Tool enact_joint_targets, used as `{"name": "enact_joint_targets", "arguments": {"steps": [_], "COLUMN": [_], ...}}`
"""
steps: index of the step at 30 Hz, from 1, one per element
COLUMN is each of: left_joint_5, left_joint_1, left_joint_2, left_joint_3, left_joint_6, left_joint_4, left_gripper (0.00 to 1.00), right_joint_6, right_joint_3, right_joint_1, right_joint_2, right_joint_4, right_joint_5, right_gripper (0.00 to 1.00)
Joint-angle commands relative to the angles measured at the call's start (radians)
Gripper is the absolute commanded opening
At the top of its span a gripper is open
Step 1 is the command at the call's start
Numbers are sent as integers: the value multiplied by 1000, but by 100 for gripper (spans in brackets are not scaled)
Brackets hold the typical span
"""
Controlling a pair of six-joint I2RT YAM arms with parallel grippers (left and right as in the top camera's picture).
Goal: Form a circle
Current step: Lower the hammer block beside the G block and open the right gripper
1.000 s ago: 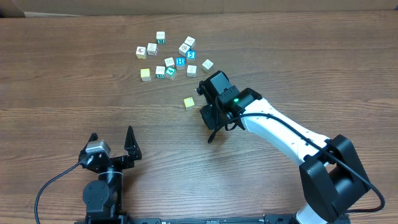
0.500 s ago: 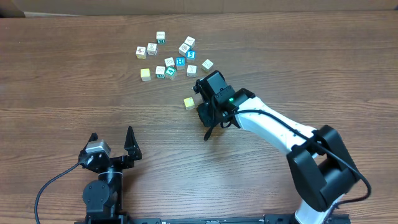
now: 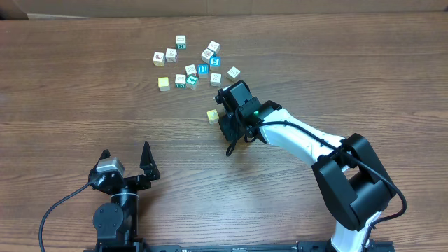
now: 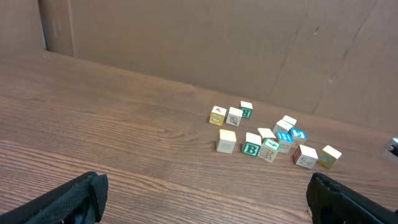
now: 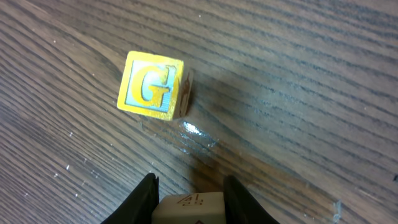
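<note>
**A:** Where is the circle (image 3: pixel 213 115) sitting?

**B:** It is lying near the middle of the desk (image 3: pixel 84 91). On the wood it is amounting to a single yellow G cube (image 5: pixel 151 86), resting flat with its G face pointing up at the right wrist camera.

**A:** Is anything touching that cube?

**B:** Nothing is touching it. From overhead, the right gripper (image 5: pixel 189 183) is sitting just beside it at its 3 o'clock. The gripper's jaws are standing narrow and pinching a white cube (image 5: pixel 188 206) between them. I cannot tell whether that white cube is resting on the wood or hanging above it.

**A:** How are the two cubes lying relative to each other?

**B:** In the wrist view the G cube is showing at 11 o'clock of the white cube, apart from it, with bare wood between them. Dark print is showing on the white cube's top, but it is too cut off to read.

**A:** And the other cubes?

**B:** A loose bunch (image 3: pixel 191 70) of a dozen or so in white, teal, blue and yellow is spreading at 12 o'clock of the G cube, apart from it.

**A:** What is the left gripper (image 3: pixel 126 154) doing?

**B:** It is sitting at 7 o'clock of the G cube, well apart, by the desk's near edge. Its jaws are standing wide and holding nothing. Its camera is looking across the desk at the bunch, with a cardboard wall (image 4: pixel 186 43) rising behind.
</note>
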State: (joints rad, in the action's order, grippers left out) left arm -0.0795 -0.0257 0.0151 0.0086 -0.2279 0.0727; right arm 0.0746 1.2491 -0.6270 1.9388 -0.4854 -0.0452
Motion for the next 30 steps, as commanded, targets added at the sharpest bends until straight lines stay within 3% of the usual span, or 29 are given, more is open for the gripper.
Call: {"name": "enact_joint_targets", "arguments": {"steps": [1, 11, 30], "left_joint_5": [2, 2, 2], "left_joint_1": [5, 5, 5], "left_joint_2": [-10, -10, -10], "left_joint_3": [-3, -3, -3], "left_joint_6": [22, 22, 23], "left_joint_4": [-1, -1, -1], "left_gripper": [100, 100, 100], "right_joint_6": [7, 7, 11], "right_joint_3": [-7, -7, 47], "right_joint_1": [5, 5, 5], "right_joint_2": [10, 49, 6], "right_joint_4": [13, 48, -11], "right_joint_5": [-1, -2, -2], "right_gripper": [27, 29, 56]}}
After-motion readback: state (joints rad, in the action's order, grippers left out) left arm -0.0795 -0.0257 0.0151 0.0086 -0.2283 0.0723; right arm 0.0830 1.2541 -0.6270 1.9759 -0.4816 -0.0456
